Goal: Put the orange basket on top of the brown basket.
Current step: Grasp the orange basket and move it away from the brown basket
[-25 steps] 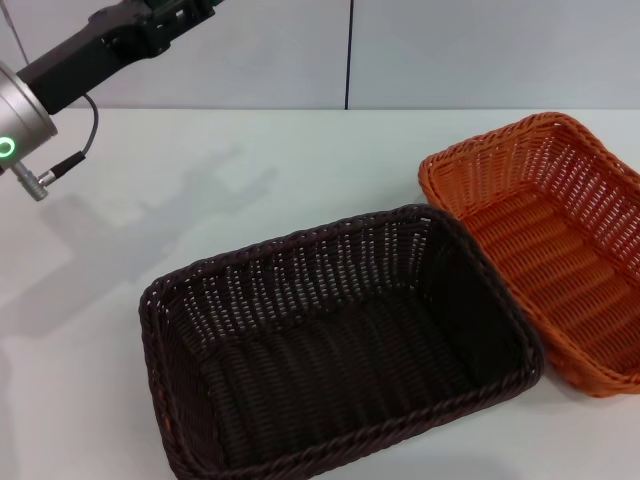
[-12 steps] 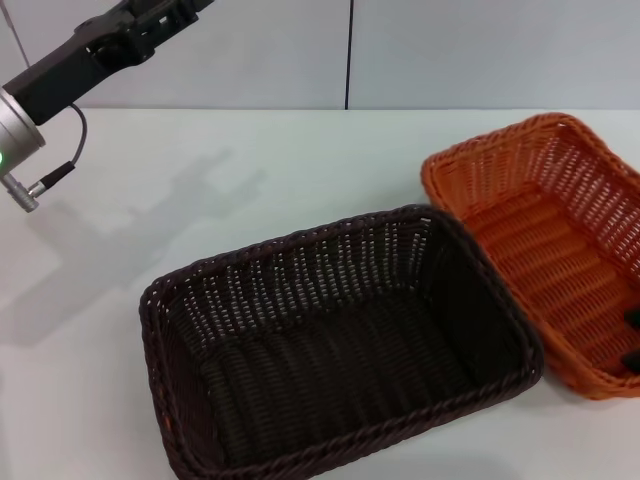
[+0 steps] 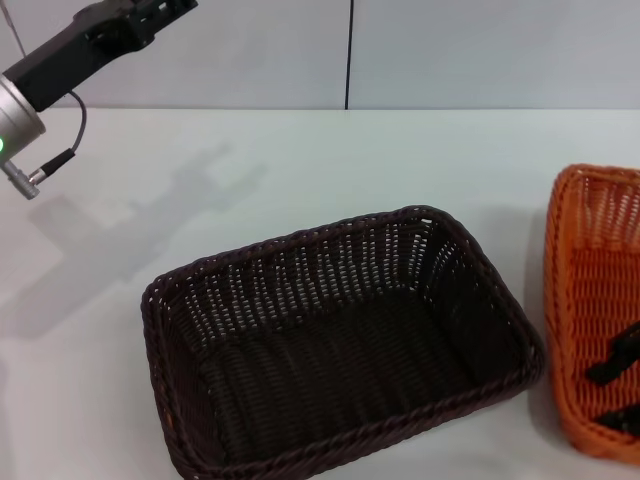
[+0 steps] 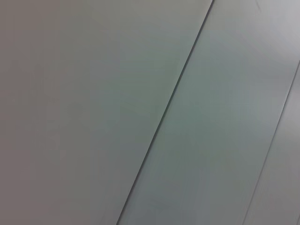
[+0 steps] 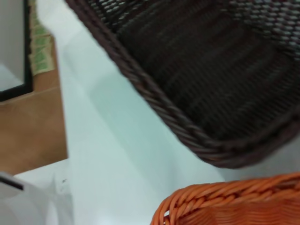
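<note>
On the white table point(image 3: 300, 160), the brown basket point(image 3: 340, 340) is seen near the front centre, open side up. To its right, set apart by a strip of bare tabletop, the orange basket point(image 3: 590, 310) is cut off by the head view's edge. Black parts of the right gripper point(image 3: 618, 385) are seen inside the orange basket; whether anything is gripped cannot be told. The left arm point(image 3: 70, 55) is raised at the far left, its gripper partly out of view. Both rims, close but apart, are shown in the right wrist view.
</note>
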Controlling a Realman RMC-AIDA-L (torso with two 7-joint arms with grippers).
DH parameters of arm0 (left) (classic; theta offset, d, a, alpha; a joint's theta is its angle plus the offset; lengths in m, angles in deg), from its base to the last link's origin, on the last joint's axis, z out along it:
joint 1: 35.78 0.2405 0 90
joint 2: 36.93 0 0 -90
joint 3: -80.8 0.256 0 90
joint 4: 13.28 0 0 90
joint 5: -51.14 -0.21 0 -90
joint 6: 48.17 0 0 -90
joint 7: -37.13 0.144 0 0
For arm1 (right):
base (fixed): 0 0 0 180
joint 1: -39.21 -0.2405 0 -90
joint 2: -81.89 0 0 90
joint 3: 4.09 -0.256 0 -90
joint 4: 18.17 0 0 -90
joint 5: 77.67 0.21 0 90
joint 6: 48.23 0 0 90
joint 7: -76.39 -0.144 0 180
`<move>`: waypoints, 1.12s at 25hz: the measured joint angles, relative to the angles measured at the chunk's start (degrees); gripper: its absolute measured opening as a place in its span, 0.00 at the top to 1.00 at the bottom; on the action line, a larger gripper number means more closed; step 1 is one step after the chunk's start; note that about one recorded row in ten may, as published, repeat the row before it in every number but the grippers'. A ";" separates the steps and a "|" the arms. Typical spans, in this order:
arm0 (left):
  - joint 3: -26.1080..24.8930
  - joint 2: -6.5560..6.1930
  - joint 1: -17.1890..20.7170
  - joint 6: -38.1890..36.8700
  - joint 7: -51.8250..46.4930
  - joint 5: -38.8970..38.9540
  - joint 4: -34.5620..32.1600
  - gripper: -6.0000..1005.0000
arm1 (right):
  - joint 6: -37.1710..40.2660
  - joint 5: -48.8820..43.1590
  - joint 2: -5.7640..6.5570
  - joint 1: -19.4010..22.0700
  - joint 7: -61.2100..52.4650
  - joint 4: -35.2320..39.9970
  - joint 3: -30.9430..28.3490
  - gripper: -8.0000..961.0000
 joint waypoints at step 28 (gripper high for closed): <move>-0.02 -0.02 -0.47 -2.04 0.37 0.02 0.42 0.16 | 9.55 10.61 -3.18 -1.58 -4.36 0.74 15.64 0.45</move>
